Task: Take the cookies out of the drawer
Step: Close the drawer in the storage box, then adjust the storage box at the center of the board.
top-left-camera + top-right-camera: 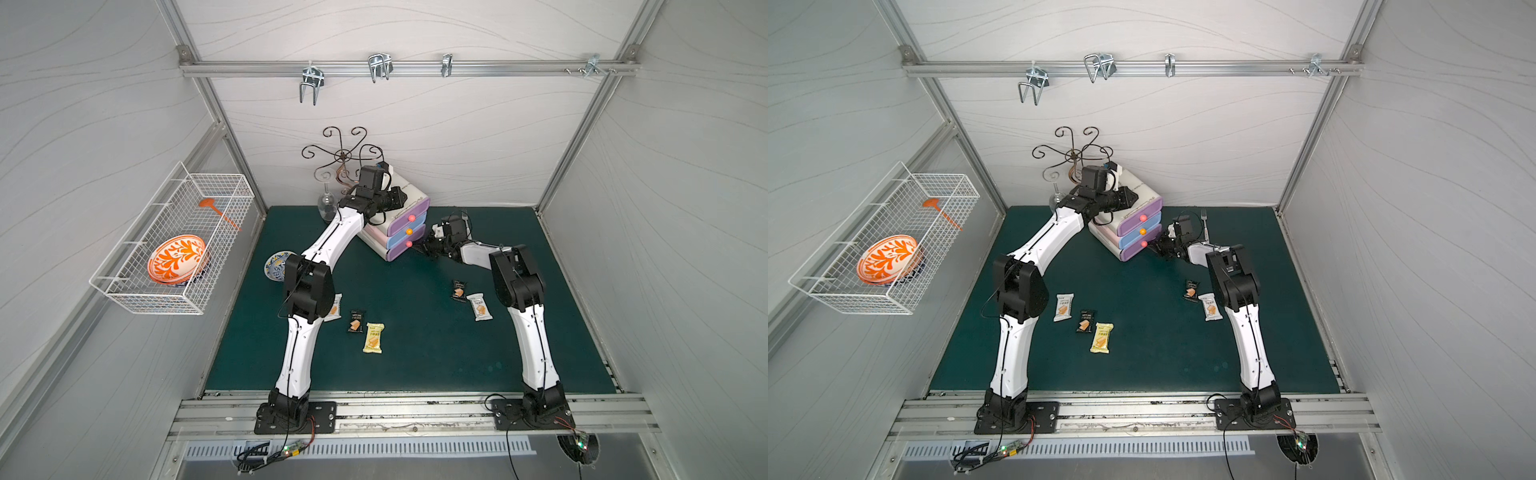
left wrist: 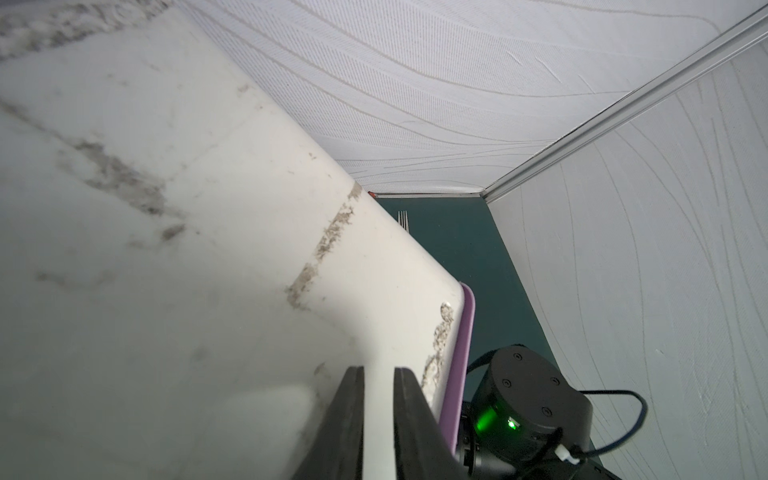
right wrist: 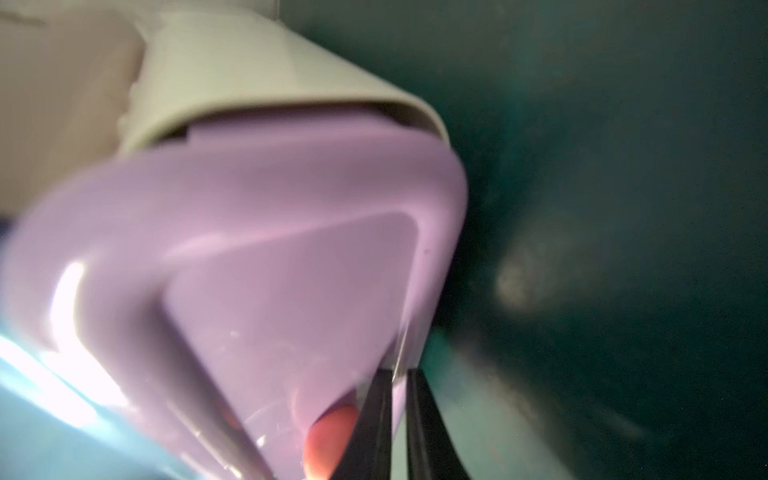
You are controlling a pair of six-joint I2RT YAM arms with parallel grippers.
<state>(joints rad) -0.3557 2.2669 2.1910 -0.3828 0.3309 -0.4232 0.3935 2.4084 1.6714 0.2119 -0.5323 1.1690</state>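
judging by five cookie packets already lying on the green bench, most looks done, with the left gripper nearly together atop the drawer unit and the right gripper narrowly parted beside the bottom purple drawer's knob.

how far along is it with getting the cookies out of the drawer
Looks mostly done: five cookies lie on the green mat, three near the left arm, among them a pale yellow one, and two near the right arm, including a white one. All three drawers look closed. In hand: the right gripper is at the bottom drawer's knob, its jaws nearly together, while the left gripper rests on the drawer unit. Whether cookies remain inside cannot be seen.
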